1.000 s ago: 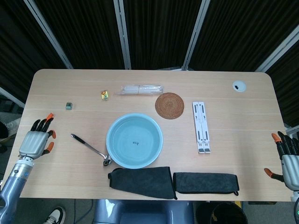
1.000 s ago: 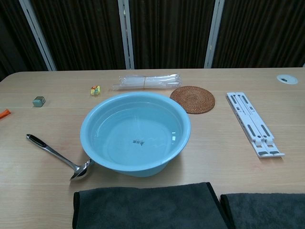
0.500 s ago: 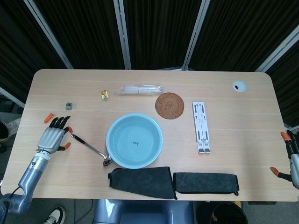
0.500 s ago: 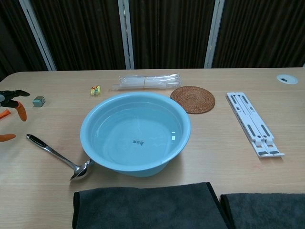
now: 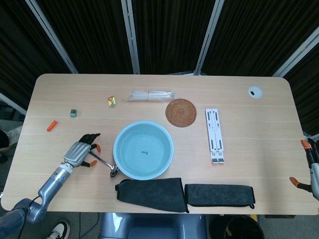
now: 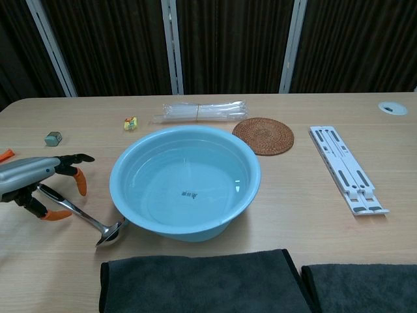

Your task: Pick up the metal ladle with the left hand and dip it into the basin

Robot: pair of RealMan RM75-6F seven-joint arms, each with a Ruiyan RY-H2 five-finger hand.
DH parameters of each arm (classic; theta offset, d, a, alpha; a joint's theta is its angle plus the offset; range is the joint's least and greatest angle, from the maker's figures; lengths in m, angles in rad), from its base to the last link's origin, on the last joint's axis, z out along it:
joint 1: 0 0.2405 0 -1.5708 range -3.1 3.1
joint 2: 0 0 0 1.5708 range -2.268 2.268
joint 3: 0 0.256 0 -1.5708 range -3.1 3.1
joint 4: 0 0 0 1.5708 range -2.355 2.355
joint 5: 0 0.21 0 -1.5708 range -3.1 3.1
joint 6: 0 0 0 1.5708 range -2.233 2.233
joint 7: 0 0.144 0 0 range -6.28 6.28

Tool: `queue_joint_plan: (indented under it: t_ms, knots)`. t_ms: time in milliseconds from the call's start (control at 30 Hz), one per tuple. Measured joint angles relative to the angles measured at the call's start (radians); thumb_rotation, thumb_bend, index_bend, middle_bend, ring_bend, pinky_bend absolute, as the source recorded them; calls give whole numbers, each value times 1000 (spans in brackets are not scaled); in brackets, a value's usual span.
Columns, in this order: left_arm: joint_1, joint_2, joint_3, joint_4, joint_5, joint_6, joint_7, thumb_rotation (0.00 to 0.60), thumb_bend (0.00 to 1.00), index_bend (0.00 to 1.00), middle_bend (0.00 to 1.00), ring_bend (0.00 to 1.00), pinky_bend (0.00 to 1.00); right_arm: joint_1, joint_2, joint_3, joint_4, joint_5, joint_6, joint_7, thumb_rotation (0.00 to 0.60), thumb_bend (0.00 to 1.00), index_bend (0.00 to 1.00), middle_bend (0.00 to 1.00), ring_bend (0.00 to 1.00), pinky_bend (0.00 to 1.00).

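Note:
The metal ladle (image 5: 107,164) lies flat on the table left of the light blue basin (image 5: 167,134), its bowl (image 6: 111,235) touching the basin's outer wall (image 6: 195,233). The basin is empty. My left hand (image 5: 82,149) is over the black end of the ladle's handle. In the chest view the left hand (image 6: 39,182) straddles the handle, fingers above it and thumb below, still apart. My right hand (image 5: 310,167) shows only partly at the right edge of the head view, fingers spread and holding nothing.
Behind the basin lie a woven coaster (image 5: 181,112) and a clear plastic bundle (image 5: 149,94), and to its right a white folding stand (image 5: 215,135). Two dark towels (image 5: 152,193) (image 5: 219,194) lie along the front edge. A small green block (image 5: 73,113) and an orange piece (image 5: 51,125) sit far left.
My left hand has moved right from the table's left edge onto the ladle's handle end. The right hand has drifted further off the right edge. The ladle has not moved.

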Motion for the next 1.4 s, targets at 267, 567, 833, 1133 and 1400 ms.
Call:
queue_joint_plan:
  t_ms: [267, 567, 833, 1133, 1400]
  knots:
    - [-6, 33, 36, -55, 40, 47, -8, 600, 271, 451, 0, 0, 0, -6, 3, 2, 0, 0, 10, 5, 600, 0, 0, 0, 0, 0]
    - [1, 102, 43, -134, 31, 64, 69, 600, 289, 472, 0, 0, 0, -9, 0, 2, -1, -5, 17, 2, 600, 0, 0, 0, 0, 0]
    - [8, 116, 43, -109, -1, 45, 95, 600, 321, 487, 0, 0, 0, -7, -2, 2, -2, -7, 14, -4, 600, 0, 0, 0, 0, 0]
    - [3, 51, 46, 23, -11, 18, 57, 600, 325, 480, 0, 0, 0, -5, -8, 0, -2, -9, 13, -18, 600, 0, 0, 0, 0, 0]
    - [-12, 21, 49, 66, 2, 21, 21, 600, 354, 487, 0, 0, 0, -1, -11, 4, 0, 1, 4, -27, 600, 0, 0, 0, 0, 0]
